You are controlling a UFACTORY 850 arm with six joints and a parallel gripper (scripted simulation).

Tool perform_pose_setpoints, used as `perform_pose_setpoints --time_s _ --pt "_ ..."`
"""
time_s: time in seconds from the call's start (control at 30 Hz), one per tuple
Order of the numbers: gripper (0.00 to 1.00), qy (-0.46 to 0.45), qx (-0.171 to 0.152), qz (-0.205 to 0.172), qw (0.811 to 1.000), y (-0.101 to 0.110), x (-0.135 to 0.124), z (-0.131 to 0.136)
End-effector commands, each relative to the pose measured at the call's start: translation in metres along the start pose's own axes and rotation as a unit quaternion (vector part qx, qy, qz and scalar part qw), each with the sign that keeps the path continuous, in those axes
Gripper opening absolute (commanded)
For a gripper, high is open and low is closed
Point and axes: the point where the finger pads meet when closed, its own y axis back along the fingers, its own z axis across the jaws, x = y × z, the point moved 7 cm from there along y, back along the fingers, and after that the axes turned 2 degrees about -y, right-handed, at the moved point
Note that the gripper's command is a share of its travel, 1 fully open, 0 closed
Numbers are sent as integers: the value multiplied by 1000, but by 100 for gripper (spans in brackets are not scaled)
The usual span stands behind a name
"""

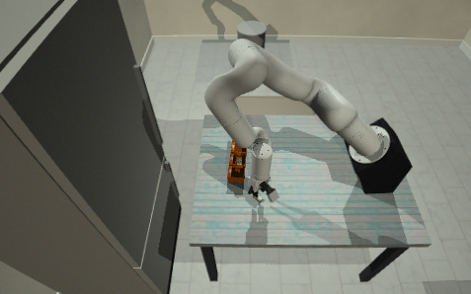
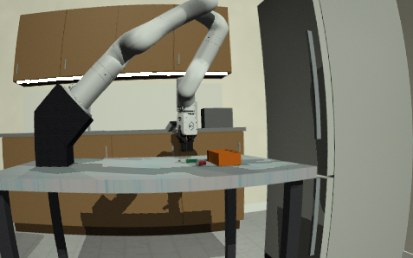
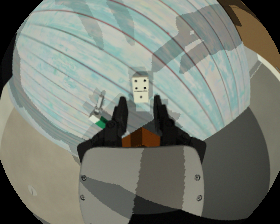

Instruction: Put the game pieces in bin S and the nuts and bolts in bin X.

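Observation:
A white domino (image 3: 140, 87) with black dots lies flat on the table. My gripper (image 1: 259, 193) (image 2: 186, 147) (image 3: 140, 103) hangs a little above the table, just short of the domino, with its fingers half open and nothing between them. A small bolt and a white and green block lie to the left of the fingers in the wrist view. A small red piece (image 2: 202, 163) lies beside them. The orange bins (image 1: 235, 164) (image 2: 224, 157) (image 3: 139, 139) stand in a row right behind the gripper. Their letters cannot be read.
The table (image 1: 320, 217) (image 2: 129, 175) carries the arm's black base (image 1: 384, 158) (image 2: 57, 130) at its right side. A tall dark fridge (image 1: 73, 138) (image 2: 337, 130) stands close to the table's left edge, next to the bins.

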Motion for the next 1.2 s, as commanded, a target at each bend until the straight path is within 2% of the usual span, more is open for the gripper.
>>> perform_pose_setpoints --time_s 0.0,0.1,0.67,1.13,1.17 --pt "41 0 -1 0 1000 -14 -1 1" --pt "41 0 -1 0 1000 -25 -1 1" --pt "41 0 -1 0 1000 -37 -1 1" --pt "41 0 -1 0 1000 -37 -1 1" --pt "0 0 -1 0 1000 -37 -1 1"
